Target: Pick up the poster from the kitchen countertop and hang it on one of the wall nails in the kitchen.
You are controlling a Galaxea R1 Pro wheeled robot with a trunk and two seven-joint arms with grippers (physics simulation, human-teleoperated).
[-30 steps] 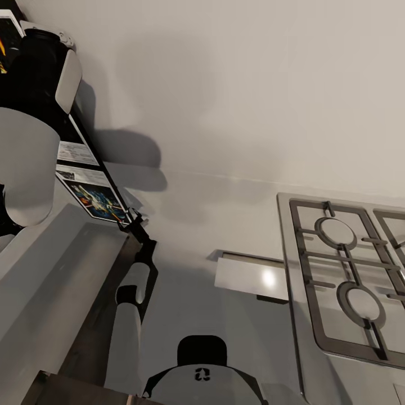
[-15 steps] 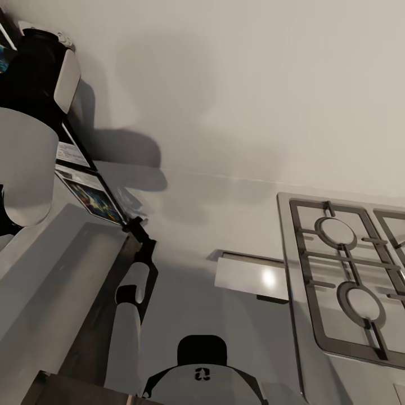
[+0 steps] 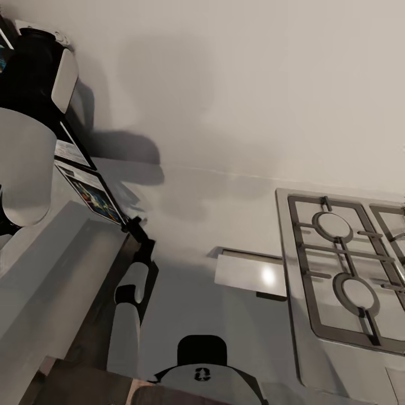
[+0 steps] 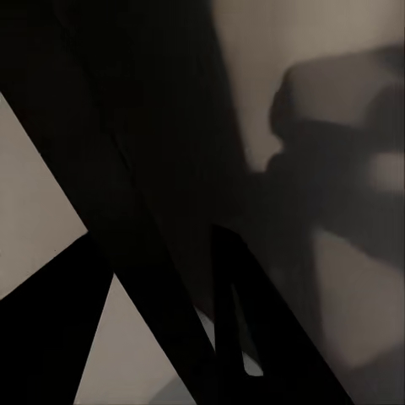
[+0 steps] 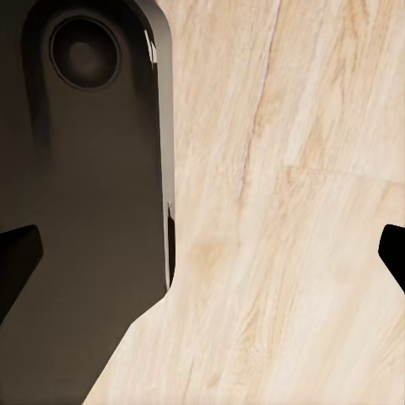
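Observation:
The poster (image 3: pixel 90 192) hangs edge-on at the left of the head view, with its black frame, white border and colourful picture on dark blue showing. My raised left arm (image 3: pixel 25 163) carries it in front of the pale wall (image 3: pixel 253 84). In the left wrist view my left gripper (image 4: pixel 169 337) is shut on the poster's dark frame, and the wall with the arm's shadow lies beyond. The pale-grey kitchen countertop (image 3: pixel 225 214) runs below. My right gripper (image 5: pixel 202 253) is open over wooden floor (image 5: pixel 287 211), beside a dark part of the robot's base (image 5: pixel 84 211).
A steel gas hob (image 3: pixel 337 270) is set into the countertop at the right. A flat glossy rectangular panel (image 3: pixel 247 274) lies on the counter just left of it. A lower grey surface (image 3: pixel 50 270) stretches along the left side under the poster.
The poster and my left arm have swung slightly to the left, so less of the poster's face shows. The head view has shifted a little, moving the hob in the picture.

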